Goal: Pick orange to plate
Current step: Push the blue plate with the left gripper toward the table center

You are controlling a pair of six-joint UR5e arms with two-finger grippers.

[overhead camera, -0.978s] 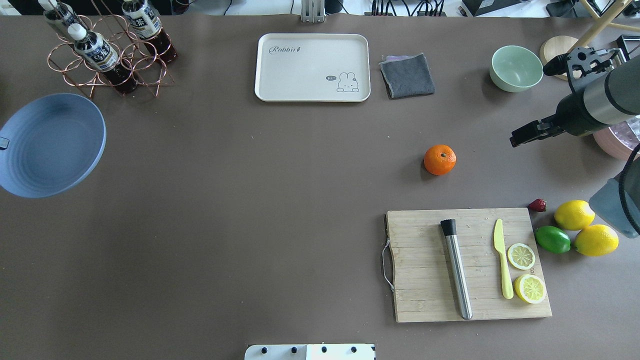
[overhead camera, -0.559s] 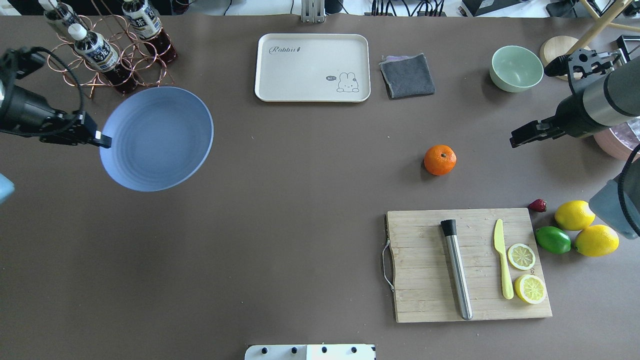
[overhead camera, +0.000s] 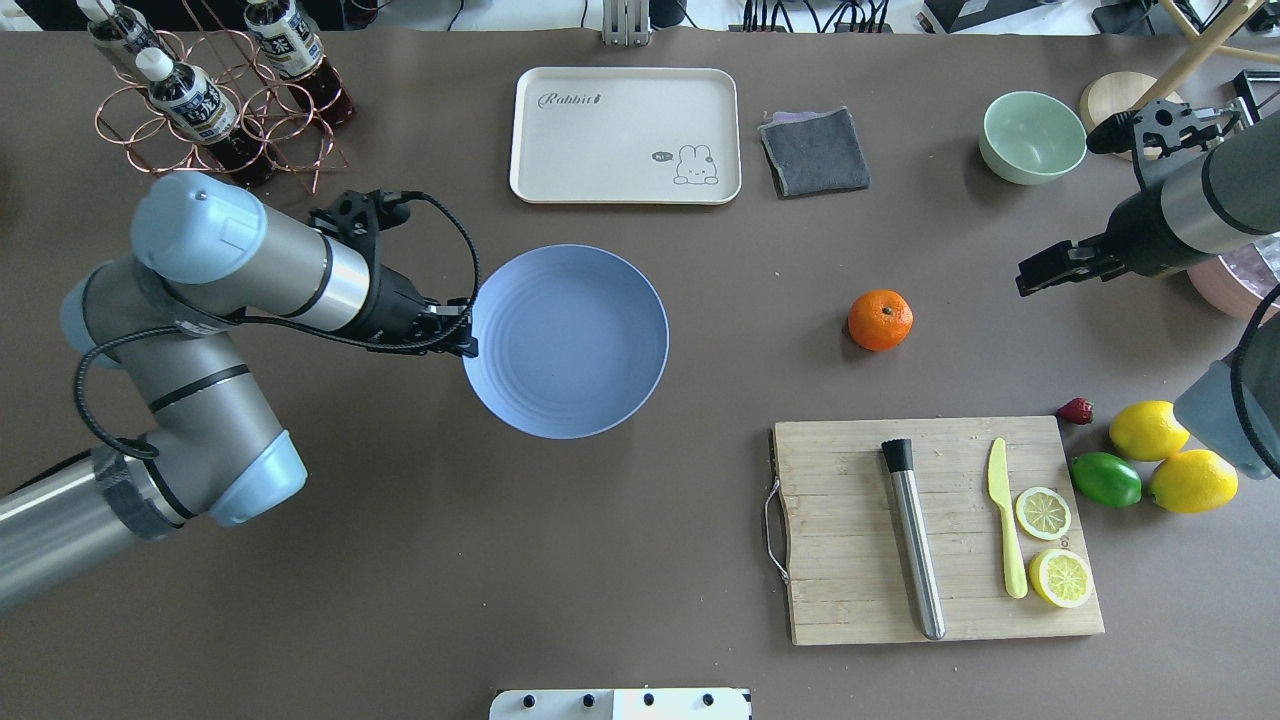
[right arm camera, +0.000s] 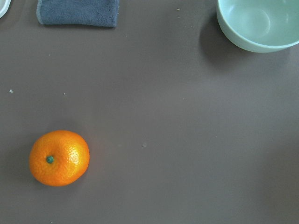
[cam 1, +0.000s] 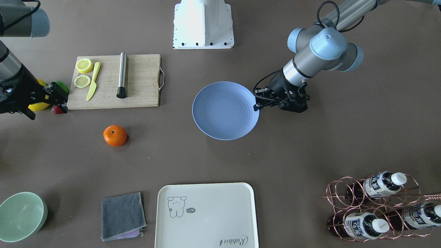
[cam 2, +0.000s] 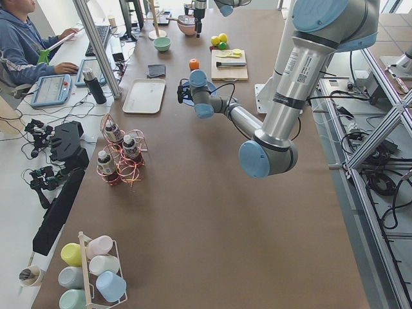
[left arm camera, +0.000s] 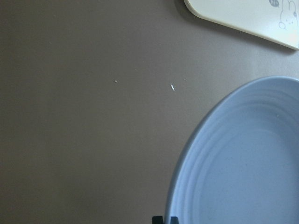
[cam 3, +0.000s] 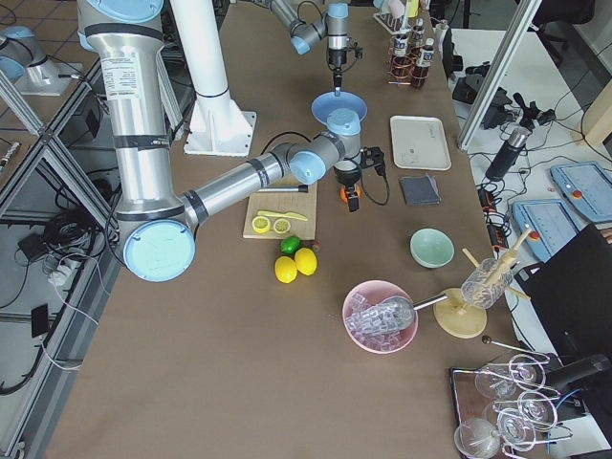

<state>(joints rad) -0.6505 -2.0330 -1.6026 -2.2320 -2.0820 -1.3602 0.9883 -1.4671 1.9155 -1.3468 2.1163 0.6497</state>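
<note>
**Clearances.** The left gripper (overhead camera: 468, 342) is clamped on the left rim of the plate (overhead camera: 580, 345), near the middle of the worktop (overhead camera: 400, 560). The plate is held off the surface. The orange (overhead camera: 880, 319) sits on the worktop's right half, well apart from the plate, with bare surface on all sides of it. Its nearest neighbour is the far edge of the cutting board (overhead camera: 840, 560), which lies toward the near edge. The right gripper (overhead camera: 1030, 277) hovers close to the right edge, apart from the orange. Its fingers are wide open. Bare worktop runs between the plate and the orange. The near left quarter holds only the left arm.

**Inventory.**
- Orange: 1. Plate: 1.
- Tray (overhead camera: 620, 140): 1, at mid far edge.
- Cloth (overhead camera: 815, 150): 1, just right of the tray.
- Bowl (overhead camera: 1032, 135): 1, toward the far right corner.
- Whole lemons (overhead camera: 1148, 429): 2; lime (overhead camera: 1105, 479): 1; strawberry (overhead camera: 1076, 410): 1. All are beside the board's right edge.
- On the board: lemon halves (overhead camera: 1043, 512): 2; knife (overhead camera: 1005, 530): 1; steel cylinder (overhead camera: 915, 550): 1.
- Bottles (overhead camera: 190, 100): 3, in one wire rack (overhead camera: 290, 150) at the far left corner.
</note>
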